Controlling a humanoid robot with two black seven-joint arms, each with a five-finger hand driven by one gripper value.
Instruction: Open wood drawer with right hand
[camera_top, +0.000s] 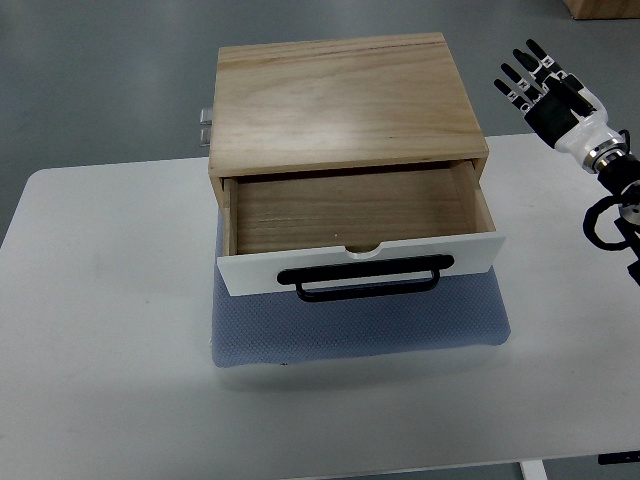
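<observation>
Opening step looks finished: wood drawer (360, 215) pulled out of its box (345, 100) on the blue mat (360, 330), white front and black handle (365, 277) facing near. Right hand (545, 90) well apart, raised, fingers spread, holding nothing. Next, probably just retreating clear.

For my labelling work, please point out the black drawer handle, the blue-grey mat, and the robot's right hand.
black drawer handle (366, 283), top view, bar middle
blue-grey mat (360, 325), top view, bare front part
right hand (545, 88), top view, palm

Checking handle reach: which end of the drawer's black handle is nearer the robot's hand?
The black handle's right end; the right hand hangs open beyond the box's right side.
</observation>
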